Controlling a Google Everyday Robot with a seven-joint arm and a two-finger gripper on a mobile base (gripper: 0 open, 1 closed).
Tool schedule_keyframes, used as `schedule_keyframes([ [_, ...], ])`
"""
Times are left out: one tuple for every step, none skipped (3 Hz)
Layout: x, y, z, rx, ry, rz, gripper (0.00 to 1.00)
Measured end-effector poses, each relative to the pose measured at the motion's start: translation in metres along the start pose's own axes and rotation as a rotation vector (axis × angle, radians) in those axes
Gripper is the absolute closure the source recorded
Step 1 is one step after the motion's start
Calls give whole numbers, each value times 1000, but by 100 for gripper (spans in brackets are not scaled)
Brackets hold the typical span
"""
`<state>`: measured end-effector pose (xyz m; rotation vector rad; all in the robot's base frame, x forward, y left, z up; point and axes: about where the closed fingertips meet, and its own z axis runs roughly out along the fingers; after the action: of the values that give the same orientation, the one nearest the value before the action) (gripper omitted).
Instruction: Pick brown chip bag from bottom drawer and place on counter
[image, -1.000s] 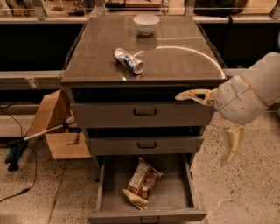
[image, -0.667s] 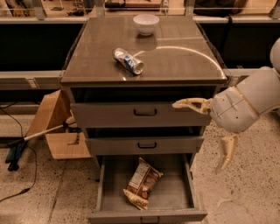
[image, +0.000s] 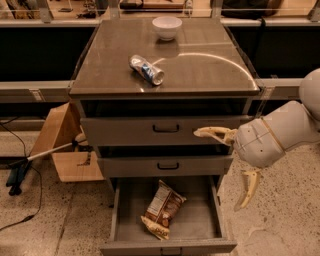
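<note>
The brown chip bag lies flat in the bottom drawer, which is pulled out toward me. Above the three grey drawers is the glossy counter. My gripper hangs to the right of the cabinet, level with the two upper drawers and above the open drawer's right side. It is open wide and holds nothing: one tan finger reaches left across the top drawer's front, and the other finger points down beside the cabinet. The bag is apart from it, lower and to the left.
A crushed silver-blue can and a white bowl sit on the counter. A cardboard box and a white-handled tool with cables lie on the speckled floor to the left of the cabinet.
The arm has come down and swung left. The upper finger now lies over the top drawer's front, and the gripper stays open with nothing in it. The bag has not moved.
</note>
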<state>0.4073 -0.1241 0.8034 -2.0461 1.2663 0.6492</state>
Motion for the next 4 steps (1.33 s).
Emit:
schedule_keyframes([
  [0,0,0,0,0,0,0],
  [13,9,11,20,6,43,0],
  [42,7,39,74,19,88,0],
  [63,-1,57,107,36,109,0],
])
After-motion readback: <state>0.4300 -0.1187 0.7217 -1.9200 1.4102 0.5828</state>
